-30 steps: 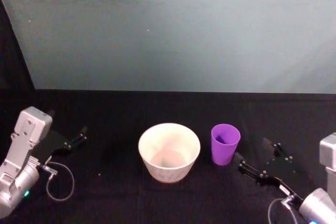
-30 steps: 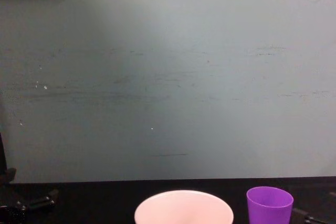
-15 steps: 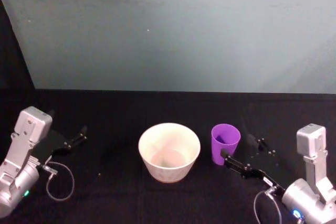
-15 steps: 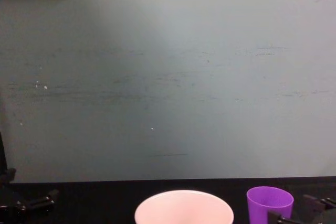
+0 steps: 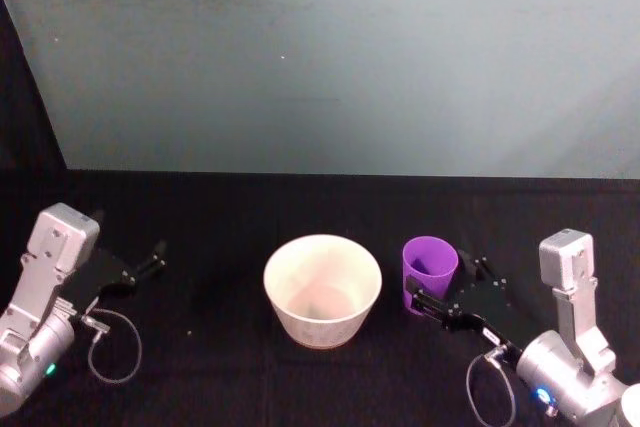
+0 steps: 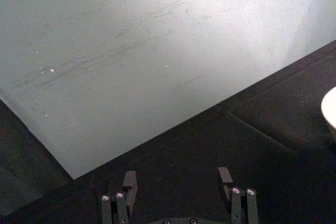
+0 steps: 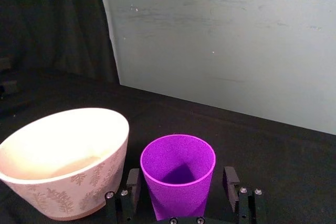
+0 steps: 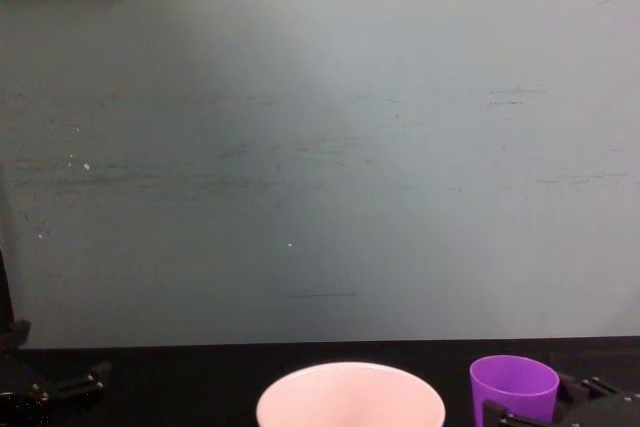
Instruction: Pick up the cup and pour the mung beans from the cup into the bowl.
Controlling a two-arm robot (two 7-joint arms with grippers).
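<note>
- Small bright purple plastic cup [image 5: 430, 272]: upright on the black-cloth desk [image 5: 230, 347], just beside the bowl on the robot's right, with a narrow gap between them.
- Round white, faintly pinkish bowl [image 5: 322, 322]: about centre of the desk, upright. The right wrist view shows a leaf pattern on its outer wall [image 7: 79, 192].
- Right hand [image 5: 445, 279]: above the desk, around the cup. The jaws are spread, with one finger on each side of the cup wall.
- Right wrist view: the cup [image 7: 178, 182] sits centred between the two fingers [image 7: 133, 177]. The pads are close to the wall, with no clamp visible, so nothing is gripped.
- Cup interior looks dark in the right wrist view; I can't make out the contents.
- Chest view: the cup rim [image 8: 513, 387] and bowl rim [image 8: 350, 397] sit at the lower edge, with part of the right hand just right of the cup.
- Left hand [image 5: 150, 259]: parked at the desk's left side, well apart from the bowl. In the left wrist view its fingers [image 6: 130, 178] are apart with nothing between them.
- Grey-green wall [image 5: 330, 57] behind the desk.
</note>
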